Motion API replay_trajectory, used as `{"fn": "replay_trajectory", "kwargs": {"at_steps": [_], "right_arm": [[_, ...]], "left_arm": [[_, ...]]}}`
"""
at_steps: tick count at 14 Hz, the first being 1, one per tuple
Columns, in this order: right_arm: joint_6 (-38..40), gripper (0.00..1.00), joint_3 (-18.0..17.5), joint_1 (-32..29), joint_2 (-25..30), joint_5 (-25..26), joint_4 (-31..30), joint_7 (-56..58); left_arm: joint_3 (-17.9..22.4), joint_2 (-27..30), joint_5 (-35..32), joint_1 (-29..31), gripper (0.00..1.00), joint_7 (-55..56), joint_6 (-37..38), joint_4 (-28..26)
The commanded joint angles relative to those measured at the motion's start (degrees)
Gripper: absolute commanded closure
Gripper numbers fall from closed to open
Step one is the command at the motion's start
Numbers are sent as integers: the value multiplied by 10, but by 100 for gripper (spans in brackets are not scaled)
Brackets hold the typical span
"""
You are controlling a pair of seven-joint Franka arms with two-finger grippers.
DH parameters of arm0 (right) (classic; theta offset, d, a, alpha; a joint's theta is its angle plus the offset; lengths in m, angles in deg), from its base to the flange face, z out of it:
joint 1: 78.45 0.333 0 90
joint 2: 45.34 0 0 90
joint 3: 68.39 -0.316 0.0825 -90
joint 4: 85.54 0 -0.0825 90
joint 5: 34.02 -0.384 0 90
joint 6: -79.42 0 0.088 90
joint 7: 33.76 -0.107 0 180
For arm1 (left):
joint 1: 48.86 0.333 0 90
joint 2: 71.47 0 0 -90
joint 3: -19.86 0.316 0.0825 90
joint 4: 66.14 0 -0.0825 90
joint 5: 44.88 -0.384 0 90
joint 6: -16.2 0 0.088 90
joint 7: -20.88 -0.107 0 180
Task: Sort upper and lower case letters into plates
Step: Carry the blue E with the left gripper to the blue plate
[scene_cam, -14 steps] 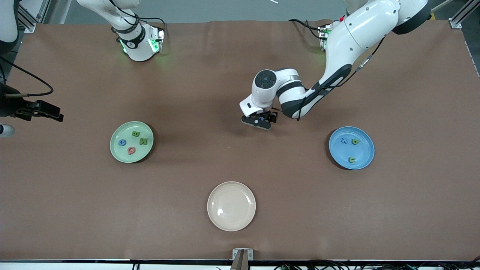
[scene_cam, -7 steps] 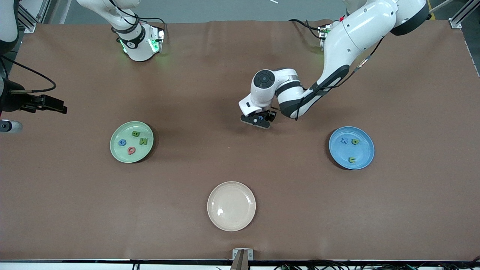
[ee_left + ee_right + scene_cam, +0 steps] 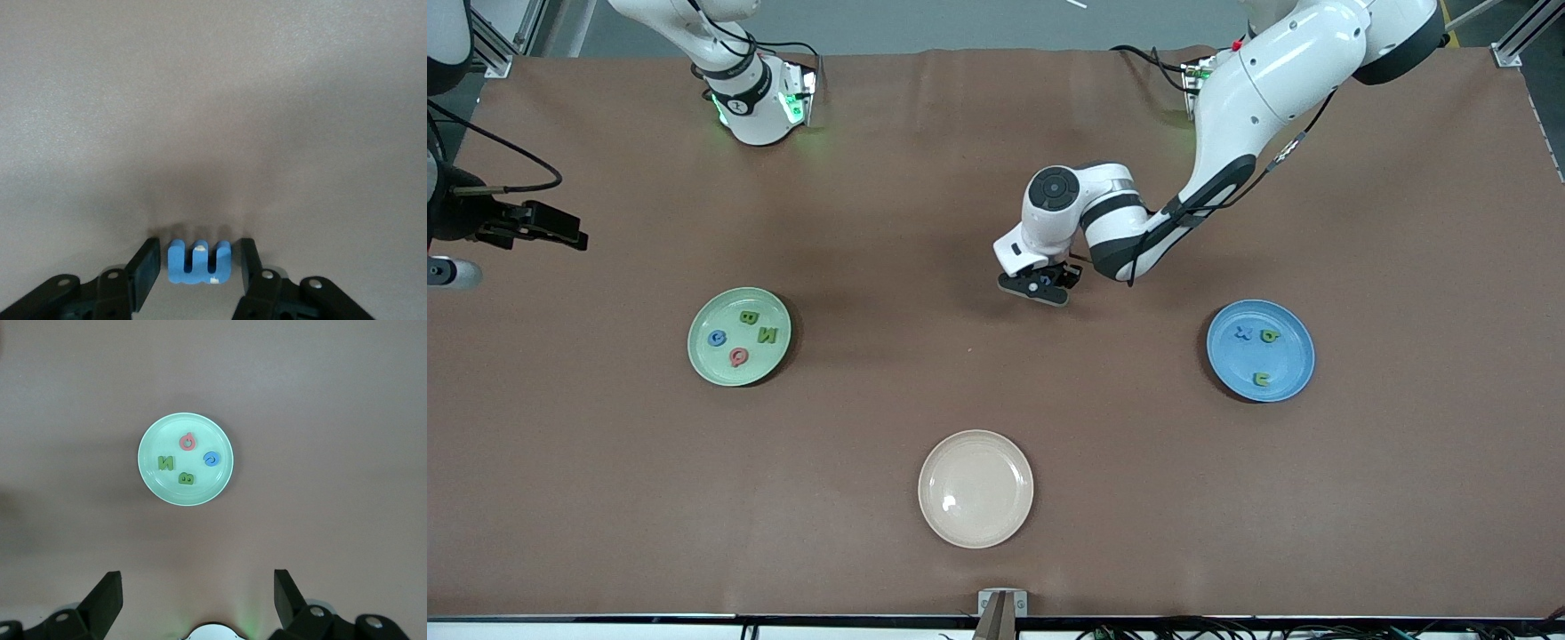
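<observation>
Table (image 3: 996,391): brown cloth-covered surface, arm bases along its farther edge.

Mint green plate (image 3: 739,336): toward the right arm's end of the table. It holds four foam letters: a green B (image 3: 749,317), a green N (image 3: 767,335), a blue G (image 3: 717,338) and a pink Q (image 3: 738,356). All four lie flat and apart from one another. The right wrist view shows the same plate (image 3: 185,458) from above with the same four letters.

Blue plate (image 3: 1260,350): toward the left arm's end of the table, well apart from the green one. It holds three small letters: a blue x (image 3: 1243,333), a green one just beside it (image 3: 1270,335), and another green one (image 3: 1262,379) nearer to the front camera. The two green shapes are too small to read.

Cream-white plate (image 3: 975,488): between the two coloured plates and nearer to the front camera than both.

Blue letter (image 3: 198,262): a foam piece with three prongs, an m or a w, lying on the cloth near the table's middle, farther from the front camera than all three plates.

Left gripper (image 3: 1039,284): down at the cloth over that blue letter. Its fingers (image 3: 145,269) stand partly closed, one on each side of the letter and just beside it; a thin gap shows at each side, so no grip is seen.

Right gripper (image 3: 197,593): up in the air over the cloth past the mint green plate, jaws spread wide, holding nothing. The right arm is moving slowly away from the front camera.
</observation>
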State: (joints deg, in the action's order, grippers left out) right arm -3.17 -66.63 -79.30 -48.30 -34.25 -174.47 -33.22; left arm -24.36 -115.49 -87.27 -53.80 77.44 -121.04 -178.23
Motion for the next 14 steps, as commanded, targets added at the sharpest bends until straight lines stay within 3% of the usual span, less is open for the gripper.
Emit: {"fn": "replay_trajectory", "kwargs": {"at_steps": [1, 5, 9, 11, 14], "right_arm": [[-17, 0, 10, 9, 40, 4, -47, -6], [-44, 0, 10, 9, 80, 4, -95, -6], [-37, 0, 10, 9, 94, 4, -97, -6], [-37, 0, 10, 9, 107, 3, -104, -6], [-38, 0, 9, 9, 115, 0, -105, -7]], "left_arm": [[3, -6, -6, -2, 58, 16, -3, -1], [2, 3, -6, 9, 72, 16, 5, -8], [-10, 35, 0, 26, 78, 12, 28, -13], [-79, 40, 2, 94, 78, 4, 84, -13], [-217, 40, 2, 256, 78, -64, 185, -28]]}}
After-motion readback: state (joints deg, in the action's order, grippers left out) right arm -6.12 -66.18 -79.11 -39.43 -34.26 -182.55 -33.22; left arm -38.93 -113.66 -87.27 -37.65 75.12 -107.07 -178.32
